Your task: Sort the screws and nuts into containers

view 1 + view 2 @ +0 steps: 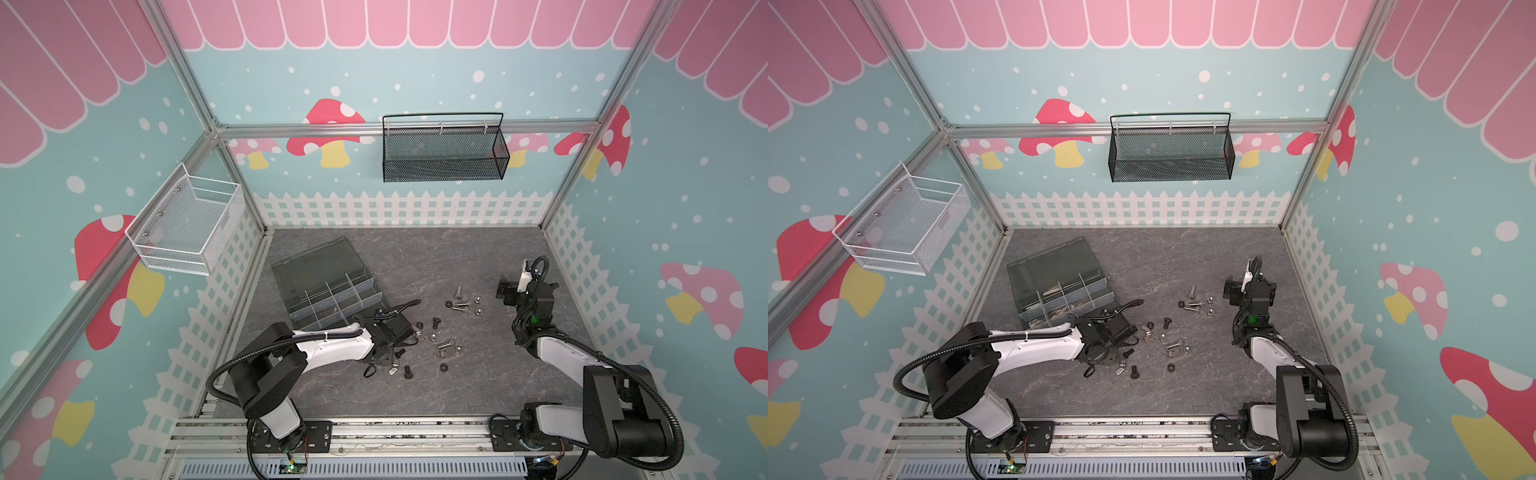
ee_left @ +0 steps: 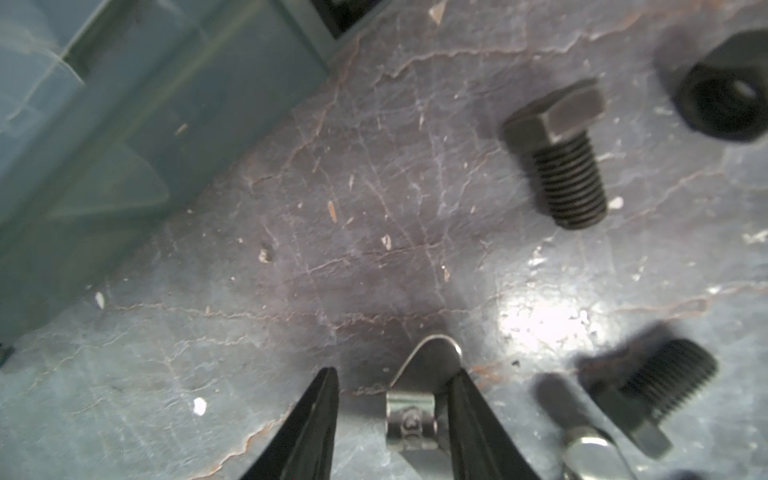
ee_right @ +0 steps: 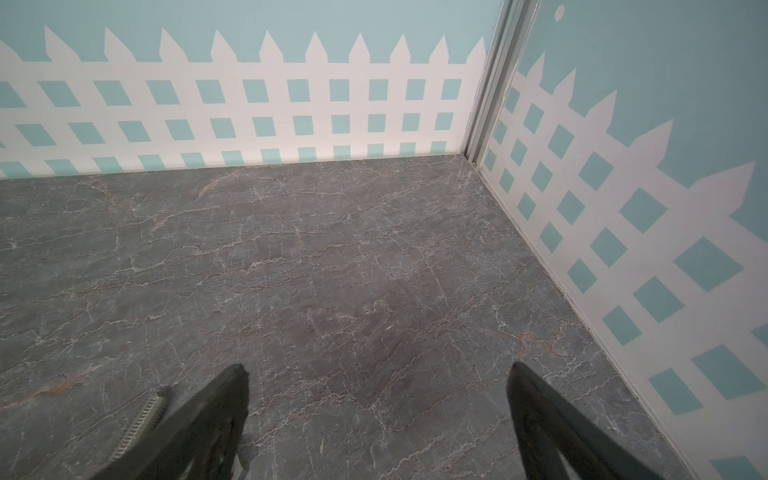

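One shiny wing nut lies on the table, right between the two fingers of the left hand. That hand is about half open. One finger touches a wing of the nut. The other finger has a gap next to it, so the nut is not held yet.

I think the step here is picking up this nut. Next, the hand needs to squeeze shut on it and lift it. Then it must carry it to the box just beside it and drop it in a space for nuts.

Close by lie a black screw, a second black screw and a black nut. More screws and nuts, some black and some silver, are spread over the middle of the table. The box sits toward the left edge with its lid open. I cannot tell if anything is in its little spaces.

The right hand hangs near the right edge, wide open and holding nothing. A silver screw lies beside one of its fingers.

The table is grey like stone, with thin crack lines. The walls are blue with a white fence, mushrooms and pink roof shapes painted on. A white wire basket and a black mesh basket hang on them.
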`<state>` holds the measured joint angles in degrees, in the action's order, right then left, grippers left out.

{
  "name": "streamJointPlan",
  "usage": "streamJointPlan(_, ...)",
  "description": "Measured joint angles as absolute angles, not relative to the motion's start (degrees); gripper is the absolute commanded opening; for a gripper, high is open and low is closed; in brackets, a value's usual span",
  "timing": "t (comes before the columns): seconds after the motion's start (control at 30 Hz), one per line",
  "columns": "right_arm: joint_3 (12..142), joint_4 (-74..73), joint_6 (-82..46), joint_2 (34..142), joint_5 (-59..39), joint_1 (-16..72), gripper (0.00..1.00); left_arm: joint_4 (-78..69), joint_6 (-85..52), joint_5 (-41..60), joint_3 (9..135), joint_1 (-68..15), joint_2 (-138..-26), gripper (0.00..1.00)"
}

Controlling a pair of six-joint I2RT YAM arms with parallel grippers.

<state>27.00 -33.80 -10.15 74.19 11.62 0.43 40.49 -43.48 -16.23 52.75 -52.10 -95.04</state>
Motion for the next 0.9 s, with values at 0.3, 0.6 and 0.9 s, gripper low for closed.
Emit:
streamJointPlan(0.3, 27.1, -33.6, -10.2, 74.2, 12.0, 0.4, 0.98, 40.2, -43.1, -15.6, 52.8, -52.0, -95.3, 0.20)
streamJointPlan(0.6, 27.2, -33.4, -10.1, 74.6, 12.3, 0.4, 0.98, 40.2, -43.1, -15.6, 52.9, -52.0, -95.2, 0.09)
streamJointPlan(0.9, 27.6, -33.3, -10.1, 75.0, 12.5, 0.4, 0.98, 41.6, -43.8, -17.0, 52.4, -51.5, -87.7, 0.06)
